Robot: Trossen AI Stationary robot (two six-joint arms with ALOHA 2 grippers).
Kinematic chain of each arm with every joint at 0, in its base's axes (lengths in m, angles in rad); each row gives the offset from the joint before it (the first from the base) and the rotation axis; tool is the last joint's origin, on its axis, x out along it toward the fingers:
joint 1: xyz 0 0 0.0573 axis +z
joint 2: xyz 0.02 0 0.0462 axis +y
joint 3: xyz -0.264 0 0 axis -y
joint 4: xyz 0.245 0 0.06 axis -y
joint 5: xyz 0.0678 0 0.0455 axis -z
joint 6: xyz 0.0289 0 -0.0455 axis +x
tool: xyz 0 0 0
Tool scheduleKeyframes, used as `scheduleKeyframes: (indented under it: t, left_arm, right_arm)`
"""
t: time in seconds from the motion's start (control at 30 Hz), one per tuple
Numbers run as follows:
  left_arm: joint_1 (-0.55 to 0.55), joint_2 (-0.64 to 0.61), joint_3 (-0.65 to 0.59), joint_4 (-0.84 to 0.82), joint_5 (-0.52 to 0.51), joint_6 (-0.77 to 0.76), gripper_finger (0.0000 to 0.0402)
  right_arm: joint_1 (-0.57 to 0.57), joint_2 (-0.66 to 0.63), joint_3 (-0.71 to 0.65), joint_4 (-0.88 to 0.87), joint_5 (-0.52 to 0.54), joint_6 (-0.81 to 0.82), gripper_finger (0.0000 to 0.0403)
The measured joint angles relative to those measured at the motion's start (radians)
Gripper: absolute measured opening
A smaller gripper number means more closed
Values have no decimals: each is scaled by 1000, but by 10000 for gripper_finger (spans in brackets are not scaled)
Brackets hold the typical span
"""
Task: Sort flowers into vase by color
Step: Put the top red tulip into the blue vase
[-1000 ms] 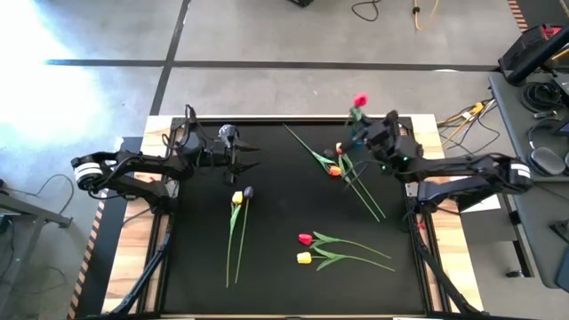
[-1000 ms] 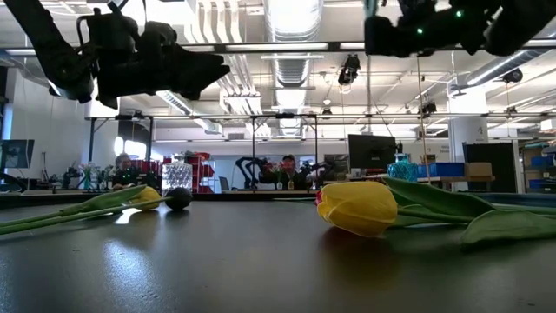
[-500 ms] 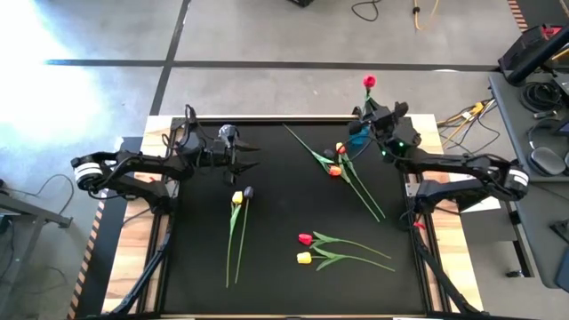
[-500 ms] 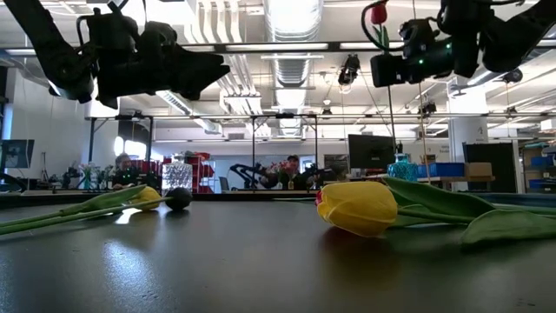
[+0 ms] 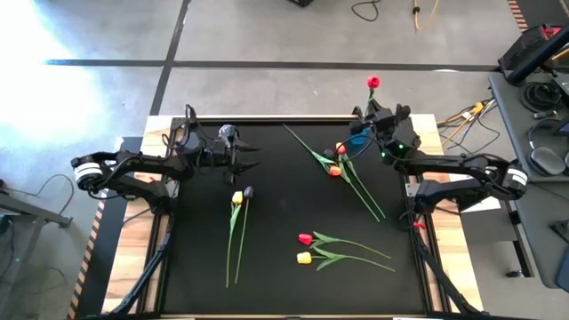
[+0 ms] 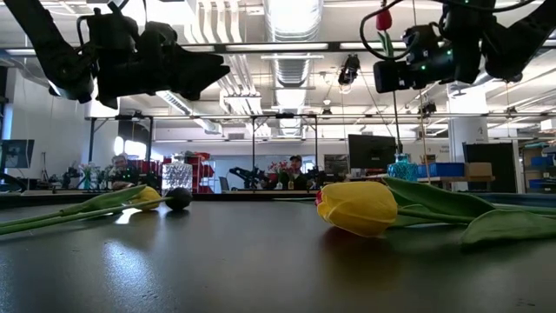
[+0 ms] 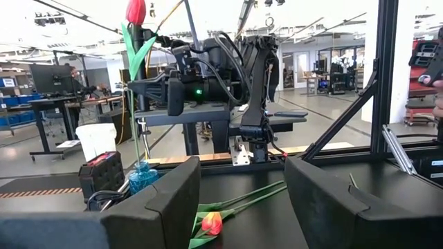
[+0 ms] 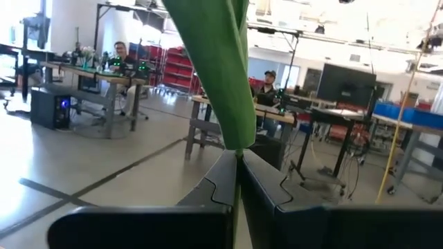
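Observation:
My right gripper [image 5: 366,117] is at the table's far right corner, shut on a red tulip [image 5: 373,83] that stands upright over a small blue glass vase [image 7: 142,176]. Its head [image 7: 136,10] is above the gripper and its broad leaf [image 8: 221,69] fills the right wrist view. My left gripper [image 5: 253,156] hovers open over the far left of the mat. Lying flat on the mat are a yellow tulip [image 5: 236,197] beside a dark purple one [image 5: 248,191], a red [image 5: 340,149] and an orange one [image 5: 334,171], and a red [image 5: 305,238] and a yellow one [image 5: 304,258]. My right gripper pinches the red tulip's stem [image 8: 237,158] between its two shut fingers, just below the leaf. The fingers lie level and across the stem. The tulip is lifted clear of the mat and upright, and its lower stem [image 7: 135,138] runs down to the blue vase's mouth.
The black mat [image 5: 284,284] has a bare stretch in its middle and along its near edge. Wooden table borders flank it. Cables and equipment lie on the floor and a side table to the right. People sit at desks in the room beyond.
My right gripper has carried the red tulip toward the table's far right corner, over the blue vase. The flower has come more upright, with its head farther beyond the far edge. The last half second brought only a small shift. The left arm has kept still.

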Motion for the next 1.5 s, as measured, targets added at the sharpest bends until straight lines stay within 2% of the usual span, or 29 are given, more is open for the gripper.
scheduleKeyframes:
  t: [0.13,0.3,0.5,1.03,1.33,1.5]
  left_arm:
    - [0,0,0,0,0,0,196]
    - [0,0,0,0,0,0,196]
    - [0,0,0,0,0,0,196]
    - [0,0,0,-10,-1,0,196]
    - [0,0,0,-13,-1,0,196]
    - [0,0,0,-13,-1,0,196]
  right_arm:
    - [-11,9,-21,23,23,74,9]
    - [-16,59,-67,156,61,86,9]
    - [-21,144,-76,211,81,124,9]
    - [-51,385,10,228,126,259,9]
    - [-50,414,18,224,161,253,11]
    - [-48,406,24,154,160,250,30]
